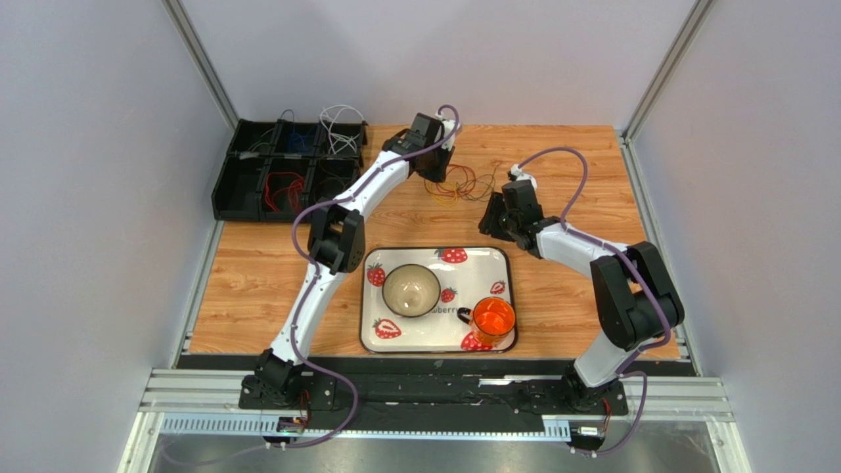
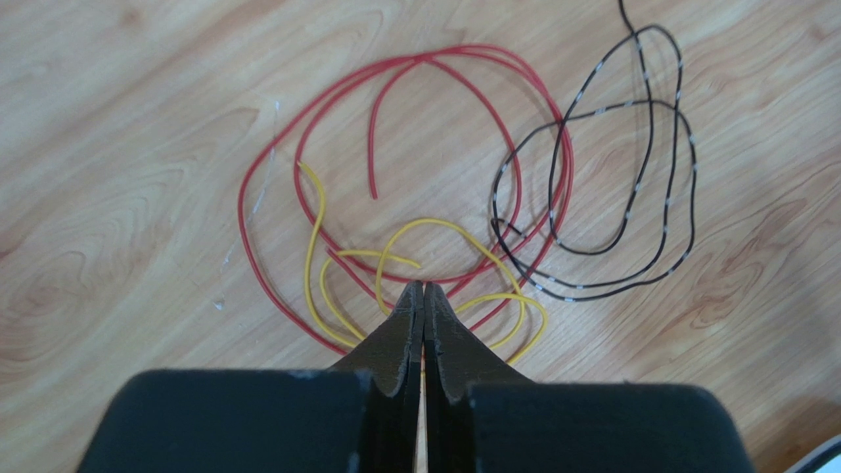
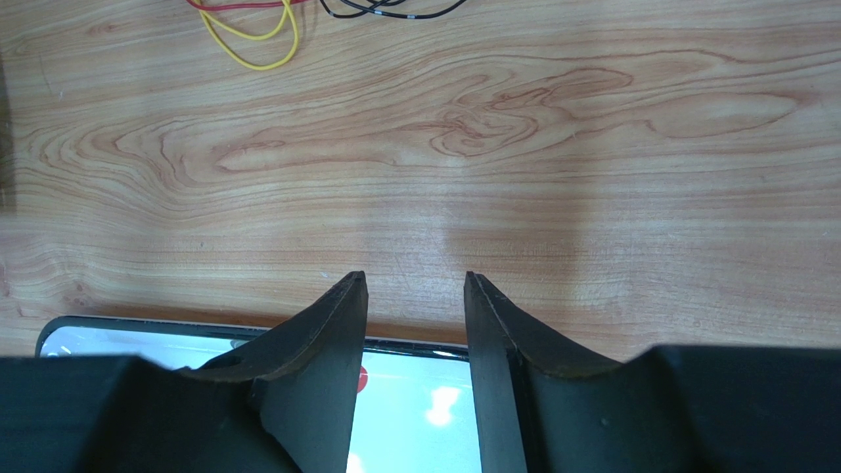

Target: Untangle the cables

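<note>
- Hovering low over the cables [image 1: 464,183], the left gripper [image 2: 423,288] has its two fingers pressed flat together, with no gap showing between them.
- Its tips sit at the spot where the yellow cable [image 2: 314,236] and the red cable [image 2: 395,74] cross. A strand is possibly pinched there, but the tips cover that spot, so I cannot tell.
- The cables lie in a loose heap on the wooden table [image 1: 582,286], at the far middle, between the two grippers.
- The red cable makes wide overlapping loops, one free end pointing inward.
- The yellow cable curls in smaller loops across the lower part of the red ones.
- The black cable [image 2: 681,187], marked with pale bands, loops beside them, and its near edge overlaps the red loops.
- The right gripper [image 3: 415,281] stands partly open with nothing between its fingers, above bare wood just past the far rim of the tray [image 1: 513,296], well apart from the heap.
- The tray, printed with strawberries, holds a bowl [image 1: 412,290] and an orange cup [image 1: 493,320].
- A black divided bin [image 1: 229,187] sits at the far left corner, with more thin wires in its compartments.
</note>
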You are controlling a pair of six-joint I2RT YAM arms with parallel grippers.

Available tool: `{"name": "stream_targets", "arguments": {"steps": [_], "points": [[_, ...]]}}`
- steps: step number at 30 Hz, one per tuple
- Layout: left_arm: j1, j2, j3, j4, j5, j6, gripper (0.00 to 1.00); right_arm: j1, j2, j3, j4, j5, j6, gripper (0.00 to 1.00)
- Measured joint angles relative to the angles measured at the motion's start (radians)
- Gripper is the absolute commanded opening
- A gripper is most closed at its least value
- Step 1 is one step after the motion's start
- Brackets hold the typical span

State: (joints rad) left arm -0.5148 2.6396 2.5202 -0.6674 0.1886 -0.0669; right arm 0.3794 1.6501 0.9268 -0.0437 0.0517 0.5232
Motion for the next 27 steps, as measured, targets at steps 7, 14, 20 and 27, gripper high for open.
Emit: {"name": "stream_targets", "arguments": {"steps": [7, 14, 20, 27], "points": [[0.000, 0.000, -0.060, -0.054, -0.019, -0.002, 0.00, 0.000, 0.003, 0.004, -0.006, 0.000, 0.000, 0.45], [0.002, -0.093, -0.220, -0.087, -0.115, 0.005, 0.00, 0.000, 0.004, 0.004, -0.009, 0.001, 0.000, 0.45], [0.009, -0.171, -0.333, -0.140, -0.150, -0.009, 0.00, 0.000, 0.023, 0.043, -0.032, 0.023, -0.005, 0.48], [0.020, -0.261, -0.377, -0.265, -0.232, -0.025, 0.08, 0.000, 0.194, 0.324, -0.117, 0.022, -0.042, 0.50]]}}
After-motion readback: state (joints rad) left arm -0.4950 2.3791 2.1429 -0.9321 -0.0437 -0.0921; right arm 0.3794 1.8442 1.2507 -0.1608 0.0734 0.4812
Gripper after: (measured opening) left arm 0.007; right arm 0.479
